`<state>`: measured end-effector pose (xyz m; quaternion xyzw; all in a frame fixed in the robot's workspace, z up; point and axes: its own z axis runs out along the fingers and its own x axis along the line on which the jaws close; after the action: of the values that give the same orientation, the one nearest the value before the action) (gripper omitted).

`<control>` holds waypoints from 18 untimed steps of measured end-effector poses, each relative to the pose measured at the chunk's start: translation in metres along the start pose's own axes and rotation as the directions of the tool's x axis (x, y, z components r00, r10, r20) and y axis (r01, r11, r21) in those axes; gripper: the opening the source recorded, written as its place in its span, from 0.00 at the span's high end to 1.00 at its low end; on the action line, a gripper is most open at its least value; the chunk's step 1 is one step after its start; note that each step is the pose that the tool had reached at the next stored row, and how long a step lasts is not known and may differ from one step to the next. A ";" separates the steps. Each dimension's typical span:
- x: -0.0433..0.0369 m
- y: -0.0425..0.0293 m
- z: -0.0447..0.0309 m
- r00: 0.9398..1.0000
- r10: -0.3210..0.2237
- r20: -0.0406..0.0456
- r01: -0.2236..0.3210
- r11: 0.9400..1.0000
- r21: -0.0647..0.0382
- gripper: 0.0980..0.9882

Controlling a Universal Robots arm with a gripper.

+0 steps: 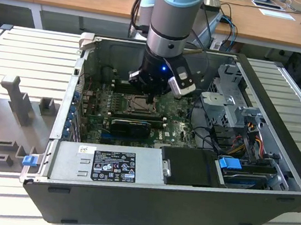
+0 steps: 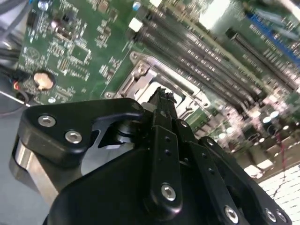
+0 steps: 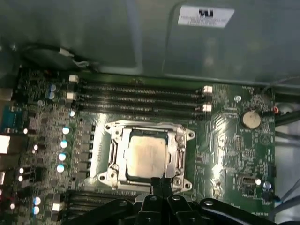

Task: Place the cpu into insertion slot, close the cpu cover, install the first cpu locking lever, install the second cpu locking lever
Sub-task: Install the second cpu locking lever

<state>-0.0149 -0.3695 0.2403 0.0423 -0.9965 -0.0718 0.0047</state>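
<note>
The cpu (image 3: 146,157), a pale silver square, lies in the insertion slot (image 1: 137,104) on the green motherboard. The silvery cpu cover (image 3: 180,151) lies flat around the chip's edges. In the first wrist view my gripper (image 3: 161,185) is shut, its two black fingers pressed together with nothing between them. Their tips hang at the socket's edge on the side away from the long memory slots. In the second wrist view the gripper (image 2: 162,96) points down at the cover's metal frame (image 2: 140,75). In the exterior view the gripper (image 1: 151,97) stands just above the socket inside the open computer case.
Long black memory slots (image 3: 140,96) run beside the socket, with a coin battery (image 3: 250,119) and blue-topped capacitors (image 3: 63,143) nearby. A black card (image 1: 132,125), the power supply (image 1: 107,165), a drive cage (image 1: 234,109) and cables crowd the case. Case walls (image 1: 65,107) close in the board.
</note>
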 end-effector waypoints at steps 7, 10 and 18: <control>0.0182 -0.0159 -0.0010 1.000 0.000 0.002 0.000 1.000 -0.020 0.99; 0.0371 -0.0152 0.0033 1.000 0.000 0.002 0.000 1.000 -0.030 0.99; 0.0477 -0.0203 0.0247 1.000 -0.001 0.004 0.001 0.999 -0.049 0.99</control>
<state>-0.0611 -0.3900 0.2131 0.0425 -0.9944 -0.0964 0.0037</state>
